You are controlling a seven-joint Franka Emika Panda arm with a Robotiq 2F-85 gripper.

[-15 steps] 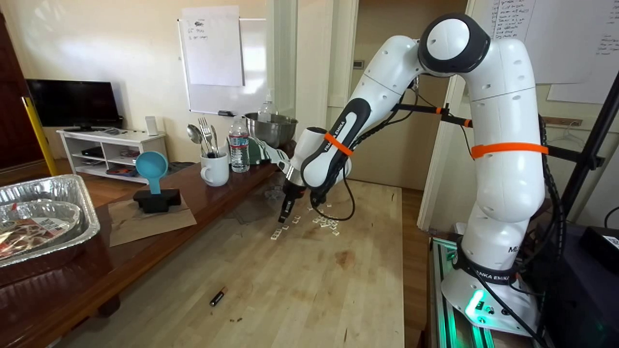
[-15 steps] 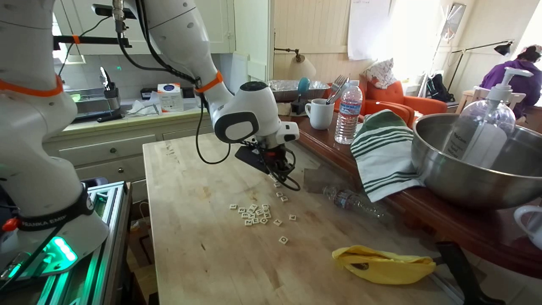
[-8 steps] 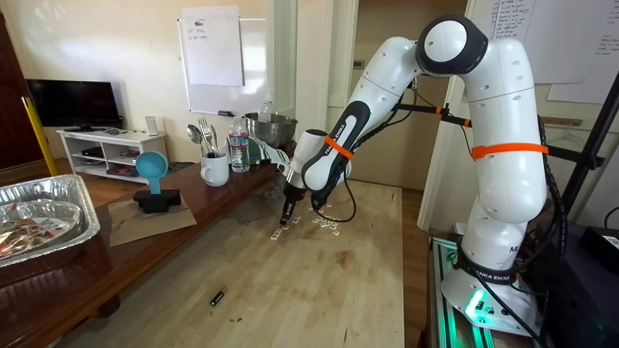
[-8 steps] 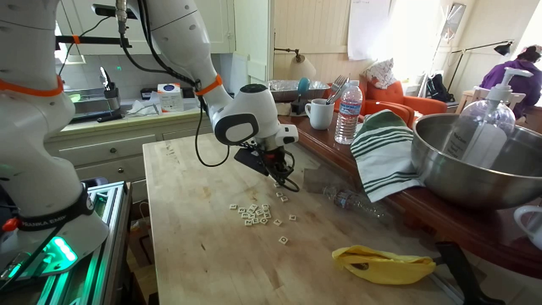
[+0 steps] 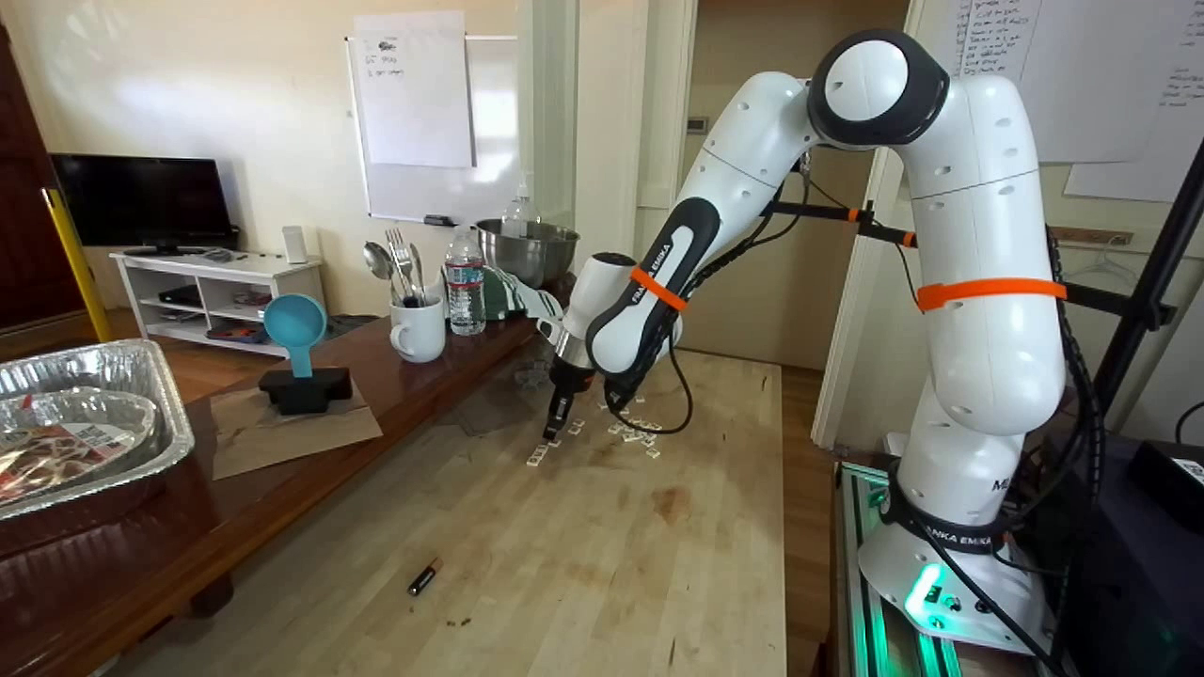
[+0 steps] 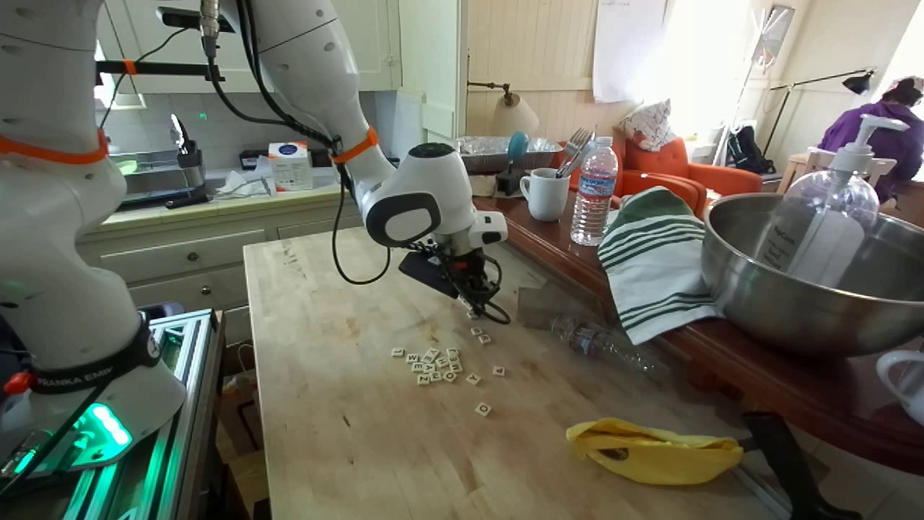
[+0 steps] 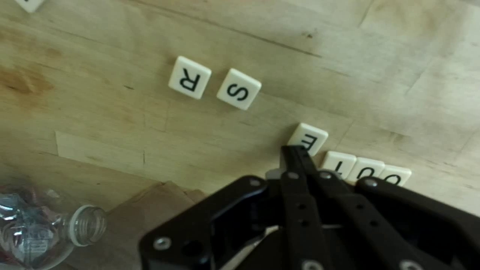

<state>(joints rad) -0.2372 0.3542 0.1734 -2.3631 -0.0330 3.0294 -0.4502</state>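
Note:
My gripper point(image 7: 295, 150) is shut, its black fingertips together, with nothing seen between them. In the wrist view the tips overlap the edge of a cream letter tile marked E point(image 7: 314, 135); I cannot tell whether they touch it. Beside it, a row of three tiles includes U point(image 7: 365, 168) and O point(image 7: 396, 174); the nearest one point(image 7: 338, 162) is partly hidden by a finger. Tiles S point(image 7: 239, 89) and R point(image 7: 190, 77) lie apart, farther off. In an exterior view the gripper point(image 5: 550, 436) points down, low over the wooden table point(image 5: 602, 564).
A pile of tiles point(image 6: 435, 366) lies nearby. A clear bottle point(image 6: 606, 347) lies on its side by brown paper point(image 7: 150, 213). A yellow banana-shaped thing point(image 6: 653, 453), a black handle point(image 6: 787, 462) and a battery point(image 5: 425, 576) lie around. A raised dark shelf point(image 5: 367, 348) bears a mug point(image 5: 419, 329).
My gripper has moved down slightly, its tips coming closer to the tiles. The tiles and other things show no visible movement in the exterior views.

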